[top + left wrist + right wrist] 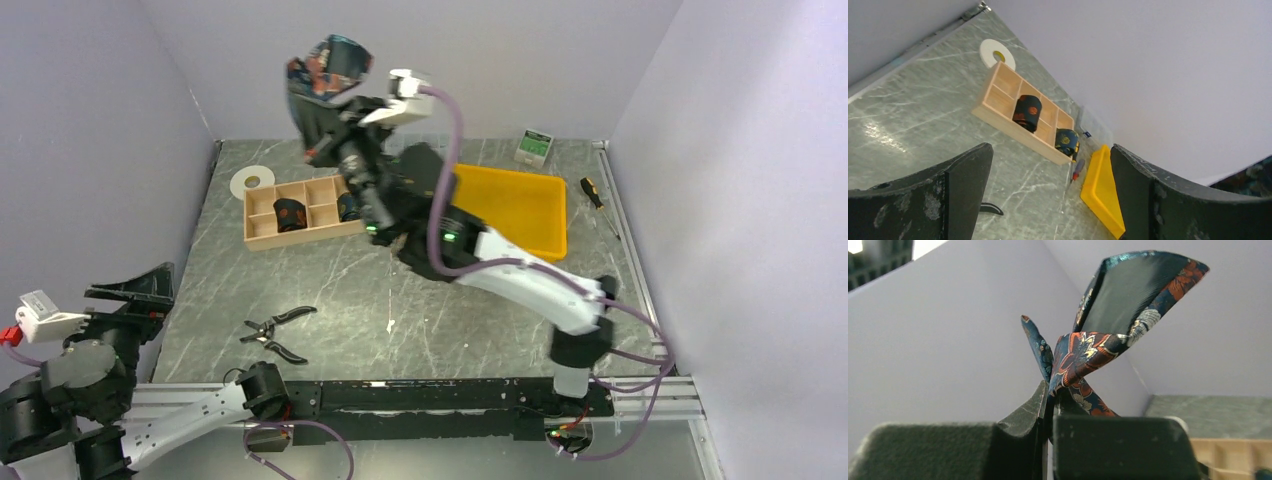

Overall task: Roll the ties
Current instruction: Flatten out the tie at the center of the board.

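Note:
My right gripper [332, 128] is raised high over the back left of the table, shut on a loose dark floral tie [325, 75]. In the right wrist view the tie [1088, 350] is pinched between the jaws [1048, 397] and loops upward in folds. Two rolled ties [290, 214] [348, 207] sit in compartments of the wooden divider box [262, 238]; the left wrist view shows both coils [1027, 112] [1067, 141] in the box [998, 95]. My left gripper [135, 292] hangs at the table's left edge, open with nothing between its fingers [1050, 167].
A yellow tray [540, 225] lies right of the box, with a screwdriver [592, 192] and a small packet [535, 147] beyond it. A white tape roll [252, 180] is behind the box. Black-handled pliers [275, 335] lie near the front. Another small screwdriver [1077, 169] lies between box and tray.

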Action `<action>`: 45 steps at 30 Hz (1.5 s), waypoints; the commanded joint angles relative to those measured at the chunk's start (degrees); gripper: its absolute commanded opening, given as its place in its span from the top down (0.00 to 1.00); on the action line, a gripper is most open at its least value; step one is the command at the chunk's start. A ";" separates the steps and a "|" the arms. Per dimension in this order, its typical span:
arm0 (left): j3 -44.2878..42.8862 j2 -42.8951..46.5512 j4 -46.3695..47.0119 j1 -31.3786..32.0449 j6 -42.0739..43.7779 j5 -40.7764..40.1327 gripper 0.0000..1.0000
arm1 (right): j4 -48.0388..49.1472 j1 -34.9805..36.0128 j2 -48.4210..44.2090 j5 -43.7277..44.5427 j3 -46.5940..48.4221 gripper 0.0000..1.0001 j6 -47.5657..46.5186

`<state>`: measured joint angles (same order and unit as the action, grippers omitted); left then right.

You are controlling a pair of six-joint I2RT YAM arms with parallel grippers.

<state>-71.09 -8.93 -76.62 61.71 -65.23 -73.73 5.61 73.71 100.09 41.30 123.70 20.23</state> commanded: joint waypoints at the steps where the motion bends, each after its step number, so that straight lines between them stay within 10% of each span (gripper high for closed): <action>1: -0.81 -2.59 -14.60 0.23 -14.58 -7.25 0.07 | 3.01 4.26 14.30 2.36 24.32 1.00 1.67; 4: -1.17 -1.80 -19.58 0.09 -19.52 -8.63 0.07 | 8.19 7.21 20.75 1.67 32.90 1.00 -2.03; 10: 0.91 3.71 -9.20 0.10 -6.62 -10.39 0.08 | 14.62 7.22 11.09 8.84 16.47 1.00 -4.66; 20: 5.35 0.41 -9.26 0.13 -8.71 -11.03 0.07 | 23.31 -5.61 -18.11 27.05 -32.31 1.00 -4.97; 35: 14.05 -17.62 -1.92 0.08 -16.88 -1.05 0.07 | -76.17 -27.48 -43.23 27.45 -64.46 1.00 85.49; 45: 33.08 -25.94 40.54 0.07 9.57 18.44 0.06 | -91.06 -30.66 -44.93 22.28 -75.82 1.00 100.60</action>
<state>-41.76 -33.15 -57.76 61.71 -68.49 -65.73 -77.23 45.41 58.11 63.99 50.28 112.57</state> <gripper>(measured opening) 0.934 0.036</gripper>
